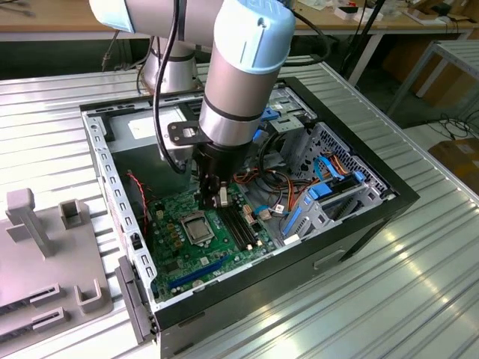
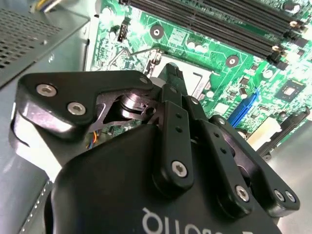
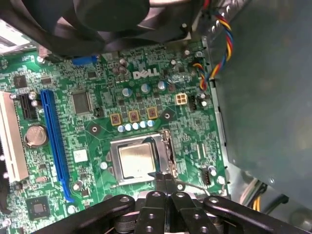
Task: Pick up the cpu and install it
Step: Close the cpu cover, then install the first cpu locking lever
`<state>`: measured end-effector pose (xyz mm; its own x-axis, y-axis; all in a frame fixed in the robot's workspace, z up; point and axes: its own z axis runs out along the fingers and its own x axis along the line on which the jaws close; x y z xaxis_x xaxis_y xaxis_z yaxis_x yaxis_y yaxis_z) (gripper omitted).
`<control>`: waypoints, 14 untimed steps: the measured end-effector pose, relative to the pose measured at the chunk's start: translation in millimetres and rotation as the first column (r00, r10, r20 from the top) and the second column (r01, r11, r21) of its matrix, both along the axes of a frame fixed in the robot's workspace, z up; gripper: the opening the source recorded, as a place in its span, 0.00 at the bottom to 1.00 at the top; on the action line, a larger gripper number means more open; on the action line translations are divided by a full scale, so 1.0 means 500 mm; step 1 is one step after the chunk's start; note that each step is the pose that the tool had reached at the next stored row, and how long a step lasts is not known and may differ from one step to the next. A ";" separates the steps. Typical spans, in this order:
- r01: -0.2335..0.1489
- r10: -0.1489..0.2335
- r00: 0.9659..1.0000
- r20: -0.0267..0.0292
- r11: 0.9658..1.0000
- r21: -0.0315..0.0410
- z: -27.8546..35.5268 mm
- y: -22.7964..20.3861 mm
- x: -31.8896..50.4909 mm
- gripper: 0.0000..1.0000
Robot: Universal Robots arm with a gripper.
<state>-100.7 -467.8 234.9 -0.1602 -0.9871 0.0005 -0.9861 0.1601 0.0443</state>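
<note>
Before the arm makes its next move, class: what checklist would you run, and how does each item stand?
1. Cpu lying flat in socket: ok.
2. Gripper at the socket's edge: ok.
3. Jaws empty: ok, shut with nothing between them.
4. Lever latched: cannot tell.
5. Cables apart from socket: ok, they run by the case wall.

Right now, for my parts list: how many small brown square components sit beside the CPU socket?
3 brown squares beside the socket: one nearest the blue slot, one middle, one farthest. The fan may hide others.
</note>
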 end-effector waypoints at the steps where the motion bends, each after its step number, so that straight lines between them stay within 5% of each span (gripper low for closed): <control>1: -0.001 0.001 1.000 0.000 1.000 -0.001 -0.001 -0.0008 -0.002 0.11; 14: -0.008 0.008 1.000 -0.001 1.000 -0.004 -0.004 -0.0032 -0.014 0.11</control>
